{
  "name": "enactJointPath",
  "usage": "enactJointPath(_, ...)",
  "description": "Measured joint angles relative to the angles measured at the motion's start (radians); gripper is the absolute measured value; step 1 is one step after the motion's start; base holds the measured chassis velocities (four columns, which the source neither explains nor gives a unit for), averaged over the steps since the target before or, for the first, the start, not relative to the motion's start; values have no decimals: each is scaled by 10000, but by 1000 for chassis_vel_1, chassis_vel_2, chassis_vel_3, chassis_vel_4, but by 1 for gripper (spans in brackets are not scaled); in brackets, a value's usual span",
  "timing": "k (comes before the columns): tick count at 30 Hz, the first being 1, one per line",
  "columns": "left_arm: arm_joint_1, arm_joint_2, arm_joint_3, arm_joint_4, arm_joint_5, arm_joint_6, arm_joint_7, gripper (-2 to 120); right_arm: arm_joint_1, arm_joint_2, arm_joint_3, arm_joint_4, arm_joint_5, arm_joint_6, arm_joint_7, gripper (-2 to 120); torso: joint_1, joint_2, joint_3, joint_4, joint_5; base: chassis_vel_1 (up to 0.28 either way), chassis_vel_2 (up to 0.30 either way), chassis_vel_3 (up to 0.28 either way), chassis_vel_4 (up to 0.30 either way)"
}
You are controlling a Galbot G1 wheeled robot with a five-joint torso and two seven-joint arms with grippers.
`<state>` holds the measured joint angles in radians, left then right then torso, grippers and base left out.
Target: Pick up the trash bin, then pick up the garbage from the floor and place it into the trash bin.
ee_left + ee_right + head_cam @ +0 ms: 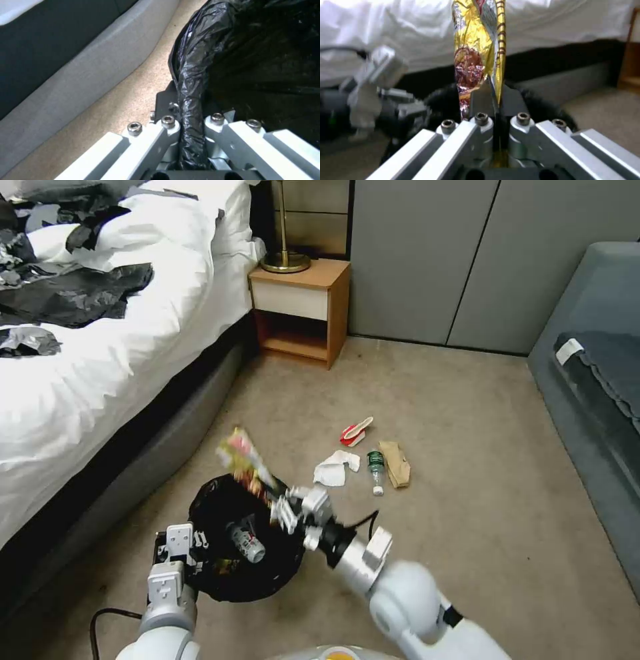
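The trash bin, lined with a glossy black bag, is held at its rim by my left gripper. In the left wrist view the left gripper is shut on the bunched black liner. My right gripper is over the bin's far rim, shut on the yellow snack wrapper, which sticks up tilted. The right wrist view shows the wrapper pinched in the right gripper. On the carpet beyond lie a white tissue, a green-labelled bottle, a brown paper bag and a red-and-white packet.
A small can-like item lies inside the bin. A bed with black plastic sheets runs along the left. A wooden nightstand stands behind, a grey sofa on the right. A black cable trails by the left arm.
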<state>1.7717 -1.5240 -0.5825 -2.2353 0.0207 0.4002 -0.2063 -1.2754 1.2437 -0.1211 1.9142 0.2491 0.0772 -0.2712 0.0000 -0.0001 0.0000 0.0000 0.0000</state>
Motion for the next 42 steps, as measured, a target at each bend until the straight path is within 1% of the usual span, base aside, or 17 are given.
enactJointPath(12, 24, 27, -15, -82, -48, 12, 4, 1, -169, 80, -464, -915, -265, 89, 110, 0, 0, 1, 0, 0, 0, 0, 0, 0, 0)
enactJointPath(14, 9, 20, 6, -82, -47, 16, 4, 1, -192, 85, -531, -974, -305, 50, 168, 10, 0, 1, 0, 0, 0, 0, 0, 0, 0)
enactJointPath(15, 9, 20, 6, -82, -47, 16, 4, 1, -192, 85, -531, -974, -305, 50, 168, 10, 0, 1, 0, 0, 0, 0, 0, 0, 0)
enactJointPath(18, -6, 14, 36, -94, -39, 29, 5, 1, -148, 92, -536, -992, -312, 2, 214, 26, 0, 1, 0, 0, 0, 0, 0, 0, 0)
enactJointPath(19, -6, 14, 36, -94, -39, 29, 5, 1, -148, 92, -536, -992, -312, 2, 214, 26, 0, 1, 0, 0, 0, 0, 0, 0, 0)
enactJointPath(22, -8, 3, 46, -95, -32, 32, 4, 1, -113, 88, -524, -943, -283, -47, 257, 39, 0, 1, 0, 0, 0, 0, 0, 0, 0)
enactJointPath(23, -8, 3, 46, -95, -32, 32, 4, 1, -113, 88, -524, -943, -283, -47, 257, 39, 0, 1, 0, 0, 0, 0, 0, 0, 0)
enactJointPath(26, -20, 4, 48, -95, -28, 44, 5, 1, -128, 62, -525, -908, -278, -60, 317, 54, 0, 1, 0, 0, 0, 0, 0, 0, 0)
enactJointPath(27, -26, 7, 48, -95, -27, 52, 5, 1, -131, 40, -526, -882, -274, -69, 327, 58, 0, 1, 0, 0, 0, 0, 0, 0, 0)
enactJointPath(28, -26, 7, 48, -95, -27, 52, 5, 1, -131, 40, -526, -882, -274, -69, 327, 58, 0, 1, 0, 0, 0, 0, 0, 0, 0)
enactJointPath(30, -62, 12, 42, -94, -27, 75, 7, 1, -124, -17, -523, -825, -250, -87, 358, 69, 0, 1, 0, 0, 0, 0, 0, 0, 0)
enactJointPath(31, -73, 14, 41, -88, -26, 84, 7, 1, -112, -55, -521, -787, -232, -102, 385, 72, 0, 1, 0, 0, 0, 0, 0, 0, 0)
enactJointPath(32, -73, 14, 41, -88, -26, 84, 7, 1, -112, -55, -521, -787, -232, -102, 385, 72, 0, 1, 0, 0, 0, 0, 0, 0, 0)
enactJointPath(35, -106, 18, 40, -47, -16, 111, 13, 1, -78, -260, -521, -599, -151, -167, 460, 87, 0, 1, 0, 0, 1, 0, 0, 0, 0)
enactJointPath(36, -106, 18, 40, -47, -16, 111, 13, 1, -78, -260, -521, -599, -151, -167, 460, 87, 0, 1, 0, 0, 1, 0, 0, 0, 0)
enactJointPath(39, -134, 31, 37, -15, -8, 143, 20, 1, -116, -637, -400, -85, -136, -167, 570, 98, 0, 1, 0, 1, 2, 0, 0, 0, 0)
enactJointPath(42, -150, 53, 28, 31, -8, 149, 23, 1, -146, -855, -216, 385, -137, -148, 672, 100, 0, 1, 0, 0, 0, 0, 0, 0, 0)
